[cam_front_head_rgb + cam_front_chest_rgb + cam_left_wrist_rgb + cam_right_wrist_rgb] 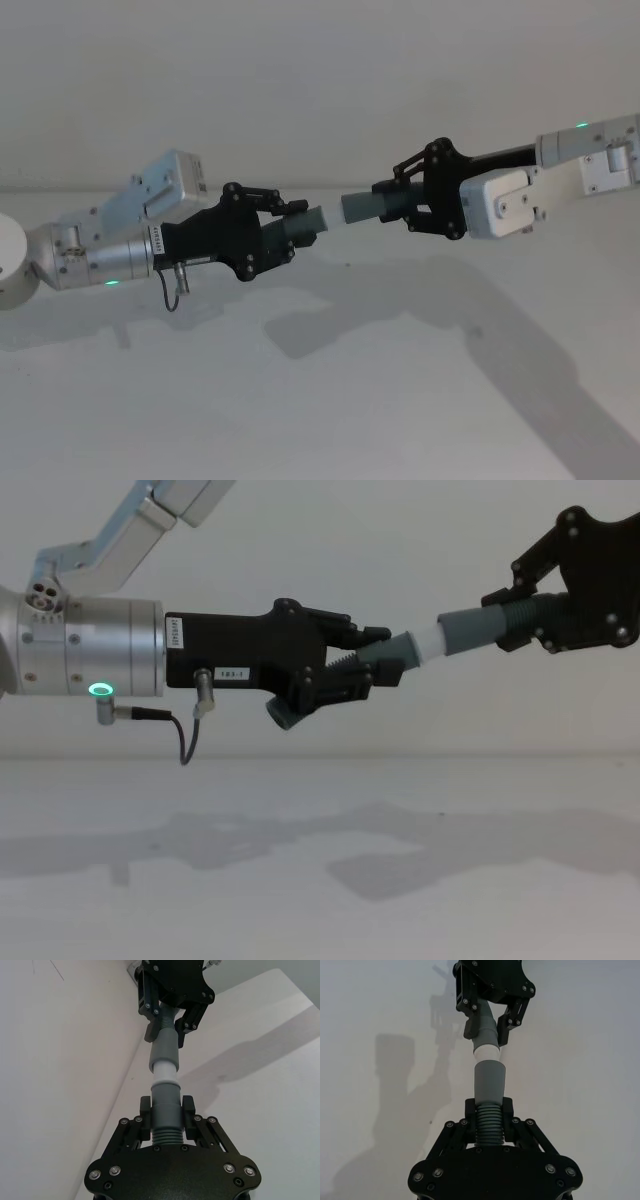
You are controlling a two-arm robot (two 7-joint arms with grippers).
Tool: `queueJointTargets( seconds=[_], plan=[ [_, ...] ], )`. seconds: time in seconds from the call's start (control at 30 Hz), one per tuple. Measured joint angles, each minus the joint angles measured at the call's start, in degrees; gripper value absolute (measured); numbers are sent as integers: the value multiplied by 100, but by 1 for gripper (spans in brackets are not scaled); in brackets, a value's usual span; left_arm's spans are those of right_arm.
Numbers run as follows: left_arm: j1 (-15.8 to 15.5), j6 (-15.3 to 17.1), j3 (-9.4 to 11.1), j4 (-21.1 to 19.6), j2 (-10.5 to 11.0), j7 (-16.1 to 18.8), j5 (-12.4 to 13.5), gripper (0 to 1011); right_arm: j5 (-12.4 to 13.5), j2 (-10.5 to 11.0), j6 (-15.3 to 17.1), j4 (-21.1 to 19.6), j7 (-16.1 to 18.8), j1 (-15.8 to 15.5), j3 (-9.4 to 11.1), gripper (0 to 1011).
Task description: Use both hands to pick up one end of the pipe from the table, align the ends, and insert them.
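Both pipe pieces are held in the air above the matte white counter, end to end between the 2 grippers.

The left gripper, black plastic on a brushed silver cylindrical wrist with a glowing green ring light, has its fingers clenched on the left pipe piece. This piece is smooth dark grey with a ribbed, corrugated section sitting between the fingers and a white tip facing the other arm.

The right gripper, also black, on a white boxy wrist housing, has its fingers grasping the right pipe piece. In the right wrist view this piece shows a ribbed grey neck widening into a smooth, slightly flared sleeve.

Between the 2 grey bodies lies a short, smooth white tip. In the left wrist and chest views it bridges the gap, touching both pieces, with the pieces nearly in one line. How far the tip sits inside the right piece cannot be told. In the right wrist view the far piece looks slightly tilted from the near one.

Soft grey shadows of the arms fall on the counter below.
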Motion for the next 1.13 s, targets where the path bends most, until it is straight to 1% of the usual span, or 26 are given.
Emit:
queueJointTargets(
  seconds=[0.37,1.13],
  plan=[
    [0,0,0,0,0,0,0,331,56,-15,32,11,23,16,-21,266],
    [0,0,0,0,0,0,0,331,85,-23,49,16,38,24,-31,267]
  ],
)
